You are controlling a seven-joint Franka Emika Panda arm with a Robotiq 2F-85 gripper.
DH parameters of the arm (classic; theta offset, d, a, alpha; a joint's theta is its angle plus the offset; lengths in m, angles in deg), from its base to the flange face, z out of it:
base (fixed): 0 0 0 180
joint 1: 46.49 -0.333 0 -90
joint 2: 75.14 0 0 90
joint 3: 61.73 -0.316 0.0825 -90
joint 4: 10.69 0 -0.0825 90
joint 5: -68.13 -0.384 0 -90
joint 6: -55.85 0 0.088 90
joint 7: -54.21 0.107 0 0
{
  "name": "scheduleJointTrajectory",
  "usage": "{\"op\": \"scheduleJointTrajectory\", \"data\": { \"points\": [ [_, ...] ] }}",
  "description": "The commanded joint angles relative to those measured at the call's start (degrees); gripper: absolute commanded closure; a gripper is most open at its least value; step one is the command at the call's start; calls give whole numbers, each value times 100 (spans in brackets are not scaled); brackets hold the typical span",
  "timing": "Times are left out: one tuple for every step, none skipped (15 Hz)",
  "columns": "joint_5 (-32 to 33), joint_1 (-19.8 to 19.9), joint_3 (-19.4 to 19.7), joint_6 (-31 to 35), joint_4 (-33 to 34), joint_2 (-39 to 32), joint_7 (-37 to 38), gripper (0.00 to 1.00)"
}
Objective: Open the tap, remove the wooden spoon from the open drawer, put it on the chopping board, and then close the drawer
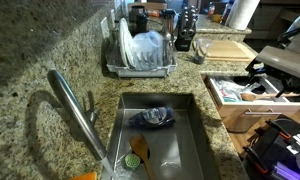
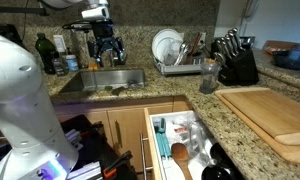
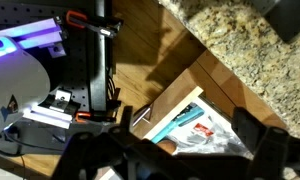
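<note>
**Tap step pending.** My gripper [image 2: 107, 58] hangs high over the robot-side front corner of the drawer [image 3: 170, 102], jaws spread wide and holding nothing. The tap [image 1: 75, 115] stands across the sink [image 1: 180, 150] from the drawer, well apart from the gripper. I see no stream falling, so I judge it not yet opened.

The wooden spoon lies in the drawer, among the utensils (the darker spoon [image 1: 140, 152] in the sink is not the one wanted). The chopping board [image 2: 265, 115] lies on the counter beside the drawer.

To do this step well, I would carry the gripper over the counter edge with room to spare. I would then descend beside the tap's base and nudge its handle gently.
</note>
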Motion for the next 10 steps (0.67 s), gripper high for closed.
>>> {"op": "scheduleJointTrajectory", "data": {
  "points": [
    [172, 595, 615, -245, -45, 413, 102, 0],
    [221, 740, 731, -416, -83, 595, 199, 0],
    [260, 906, 874, -557, -145, 799, 252, 0],
    [319, 1097, 971, -731, -122, 942, 329, 0],
    [408, 1306, 1067, -922, -114, 1101, 401, 0],
    [484, 1495, 1132, -1087, -128, 1239, 504, 0],
    [514, 1658, 1225, -1272, -123, 1369, 600, 0],
    [451, 1771, 1292, -1451, -105, 1518, 740, 0],
    [407, 1553, 1188, -1178, 9, 1125, 513, 0],
    [411, 1666, 1238, -1304, 8, 1256, 568, 0]
  ]
}}
